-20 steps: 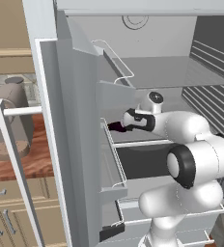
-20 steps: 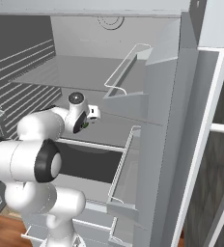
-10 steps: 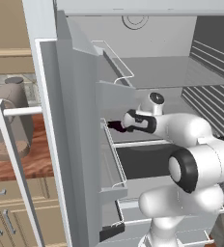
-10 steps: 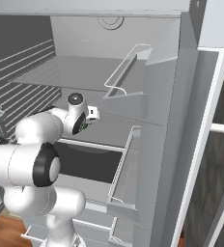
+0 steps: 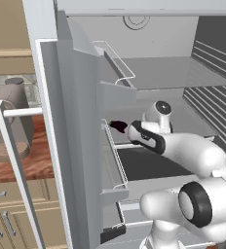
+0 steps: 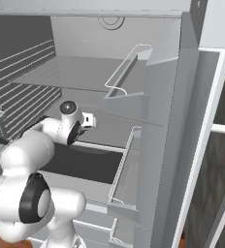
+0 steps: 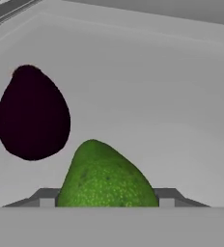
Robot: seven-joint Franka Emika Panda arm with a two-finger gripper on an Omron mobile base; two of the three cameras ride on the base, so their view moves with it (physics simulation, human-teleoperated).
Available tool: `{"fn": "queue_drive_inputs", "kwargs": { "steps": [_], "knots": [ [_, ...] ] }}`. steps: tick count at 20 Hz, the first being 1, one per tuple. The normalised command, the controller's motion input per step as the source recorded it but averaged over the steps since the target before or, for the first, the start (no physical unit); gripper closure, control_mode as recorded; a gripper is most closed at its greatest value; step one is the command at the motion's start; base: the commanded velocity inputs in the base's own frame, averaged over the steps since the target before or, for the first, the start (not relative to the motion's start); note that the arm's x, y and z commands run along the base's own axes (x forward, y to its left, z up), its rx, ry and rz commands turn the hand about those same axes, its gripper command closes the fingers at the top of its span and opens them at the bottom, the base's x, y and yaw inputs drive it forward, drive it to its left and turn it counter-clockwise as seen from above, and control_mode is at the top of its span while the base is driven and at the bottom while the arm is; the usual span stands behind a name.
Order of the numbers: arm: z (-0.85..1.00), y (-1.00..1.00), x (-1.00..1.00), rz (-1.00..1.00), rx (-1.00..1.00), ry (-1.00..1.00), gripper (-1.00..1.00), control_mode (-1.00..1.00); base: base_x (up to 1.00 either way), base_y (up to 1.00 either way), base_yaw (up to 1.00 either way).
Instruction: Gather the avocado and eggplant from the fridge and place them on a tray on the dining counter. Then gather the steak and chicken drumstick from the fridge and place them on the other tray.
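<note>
Gripper (image 7: 106, 202) now nearer front of fridge shelf (image 7: 172, 96), avocado (image 7: 106, 178) between fingertips.

The white Franka arm with dark joints (image 5: 193, 160) rises from its base, bends at the elbow and reaches forward and level. Its black-and-white wrist (image 6: 72, 127) points away from the cameras. The two-finger gripper (image 7: 106, 202) holds its jaws apart, one dark fingertip (image 7: 46, 197) on either side.
</note>
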Motion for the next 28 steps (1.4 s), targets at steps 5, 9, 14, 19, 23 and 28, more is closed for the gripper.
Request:
{"fn": "queue_drive_inputs", "kwargs": {
  "steps": [5,9,14,19,23,28],
  "knots": [
    [0.69,-0.03,-0.40,-0.11,0.00,0.00,1.00,-1.00,0.00,0.00,0.00],
    [0.91,-0.13,-0.47,-0.15,0.03,0.07,1.00,-1.00,0.00,0.00,0.00],
    [0.84,-0.18,-0.59,-0.13,0.07,0.15,1.00,-1.00,0.00,0.00,0.00],
    [0.58,-0.09,-0.91,-0.08,0.08,0.11,1.00,-1.00,0.00,0.00,0.00],
    [0.45,-0.06,-1.00,-0.07,0.11,0.08,1.00,-1.00,0.00,0.00,0.00],
    [0.46,-0.03,-1.00,-0.09,0.11,0.10,1.00,-1.00,0.00,0.00,0.00]
  ]
}}
